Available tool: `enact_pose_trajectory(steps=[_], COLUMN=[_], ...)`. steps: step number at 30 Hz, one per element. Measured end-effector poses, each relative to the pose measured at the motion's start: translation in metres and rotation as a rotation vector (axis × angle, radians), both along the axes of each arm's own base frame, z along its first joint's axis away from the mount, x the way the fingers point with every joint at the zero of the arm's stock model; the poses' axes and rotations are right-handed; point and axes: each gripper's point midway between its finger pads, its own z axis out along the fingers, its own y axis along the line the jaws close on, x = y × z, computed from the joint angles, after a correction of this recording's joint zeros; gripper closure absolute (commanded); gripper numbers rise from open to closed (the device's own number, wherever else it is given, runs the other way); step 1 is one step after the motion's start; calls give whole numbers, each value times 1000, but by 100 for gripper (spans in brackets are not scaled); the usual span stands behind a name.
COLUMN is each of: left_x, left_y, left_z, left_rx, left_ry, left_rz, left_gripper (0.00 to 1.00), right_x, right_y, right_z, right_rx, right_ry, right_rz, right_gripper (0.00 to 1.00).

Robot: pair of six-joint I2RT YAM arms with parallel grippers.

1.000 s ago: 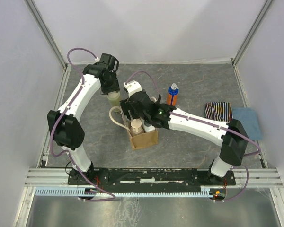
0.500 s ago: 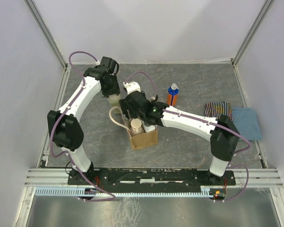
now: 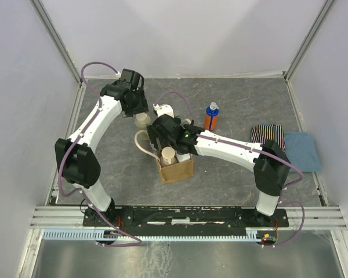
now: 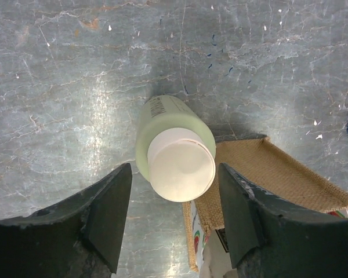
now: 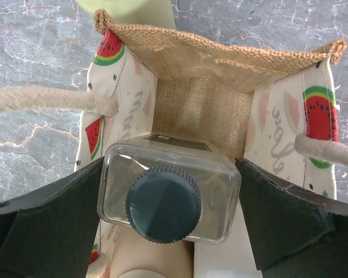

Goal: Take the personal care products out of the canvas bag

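Table (image 3: 232, 168): grey marbled top, carrying everything.

Canvas bag (image 3: 177, 169): stood upright near table centre, mouth open. Inside walls showed watermelon print in the right wrist view. One cream rope handle (image 3: 140, 143) looped out on its left side.

Left pincer (image 4: 174, 168): hung over the table just behind the bag. Jaws were parted to either side of the pale green bottle (image 4: 168, 124), with a thin gap visible at each side of its white cap. Bottle stood on the table, outside the bag, close to the bag's back edge.

Right pincer (image 5: 169, 168): was over the bag mouth, jaws wide, astride the clear square bottle (image 5: 162, 202) with a dark screw cap. Could not tell whether the pads touched the glass. Bottle sat inside the bag.

Striped cloth (image 3: 268, 136) and blue cloth (image 3: 304, 149): lay folded, side by side, at the table's right edge.

Orange bottle (image 3: 211, 117): blue cap, upright on the table, right of the bag and behind it.

Tan-lidded container (image 3: 167, 154): in the bag, near its front left corner.
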Motion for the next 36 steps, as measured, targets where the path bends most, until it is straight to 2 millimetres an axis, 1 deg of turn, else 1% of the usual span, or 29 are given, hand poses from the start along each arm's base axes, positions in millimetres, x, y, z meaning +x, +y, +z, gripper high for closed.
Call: enact_pose_trajectory(steps=[2,4,7,10,12,15,17,21,23,25,27,32,34,36], left_x=[1,1,1,0,-1,-2,-3,-9,-12,-14,-16,-22,-24,-27], left_y=[0,0,0,0,0,-1,-3,-4,-5,-6,-8,-14,-18,-23], left_z=[0,-1,-1,4,11,32,48,70,76,79,80,74,71,70], left_rx=[-2,-2,-2,-4,-10,-33,-55,-87,-98,-107,-120,-142,-147,-157], left_ry=[-7,-6,-5,-14,-29,-78,-117,-166,-180,-189,-192,-181,-171,-163], left_rz=[0,0,0,1,1,-5,-11,-23,-29,-33,-43,-67,-80,-98], left_gripper=[29,28,27,26,26,26,26,26,26,27,27,28,29,29], right_x=[-1,-1,-1,-1,-3,-4,-4,3,5,8,10,19,25,32], right_y=[-1,-2,-2,-3,-7,-14,-18,-17,-16,-15,-15,-19,-26,-36], right_z=[-2,-2,-2,0,1,4,11,37,53,74,94,150,172,188], right_rx=[-3,-4,-7,-13,-35,-86,-113,-113,-98,-78,-56,8,26,36], right_ry=[8,7,4,6,12,15,5,-47,-76,-117,-154,-264,-309,-343], right_rz=[-6,-11,-17,-17,-11,1,9,32,44,52,57,46,28,2], right_gripper=[22,28,30,33,35,36,36,36,36,36,36,37,37,37])
